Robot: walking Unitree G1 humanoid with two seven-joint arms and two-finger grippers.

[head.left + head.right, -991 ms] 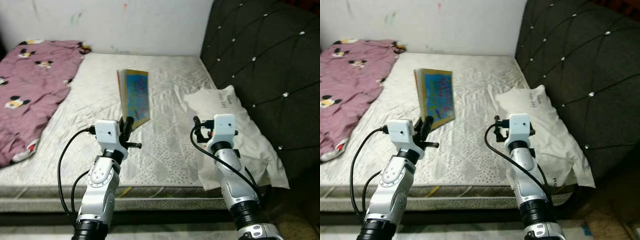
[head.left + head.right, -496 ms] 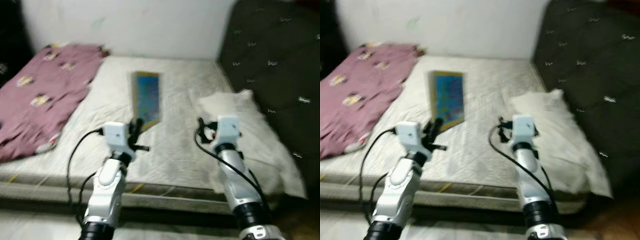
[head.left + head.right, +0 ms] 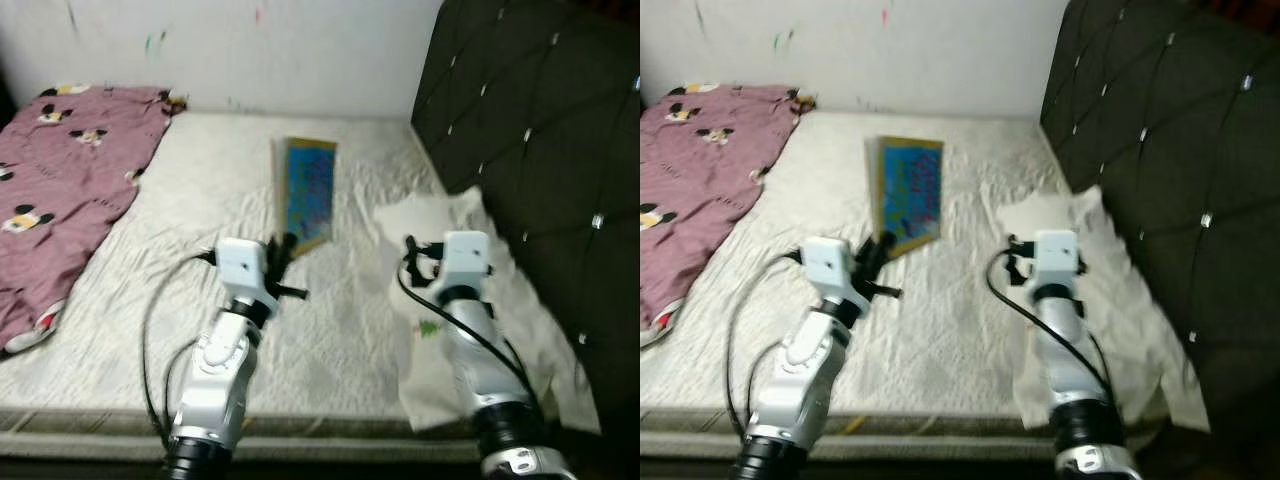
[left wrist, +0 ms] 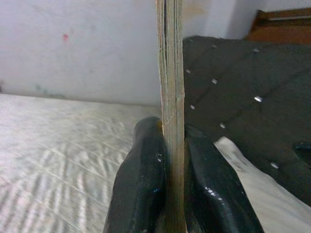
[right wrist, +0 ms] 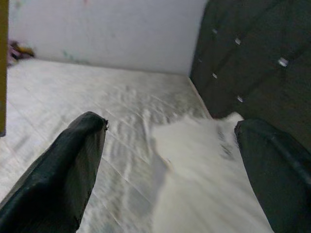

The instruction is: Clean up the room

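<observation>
One book (image 3: 307,196) stands upright, clamped in left gripper (image 4: 170,160).

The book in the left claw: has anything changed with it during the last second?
Yes, it has moved to the right over the bed. The left claw stays shut on the book, held upright over the mattress. The right claw stays open above the white pillow.

Looking down on a bed (image 3: 150,300) with a pale quilted mattress, wrinkled in places. Lying over its left part, a maroon blanket (image 3: 60,180) printed with cartoon mice. Running behind the bed, a white wall (image 3: 250,50) flecked with small paint marks. Standing along the right side, a dark tufted headboard (image 3: 540,130) studded with shiny buttons. Resting against its foot, a white pillow (image 3: 470,290). Even, dim indoor light.
</observation>
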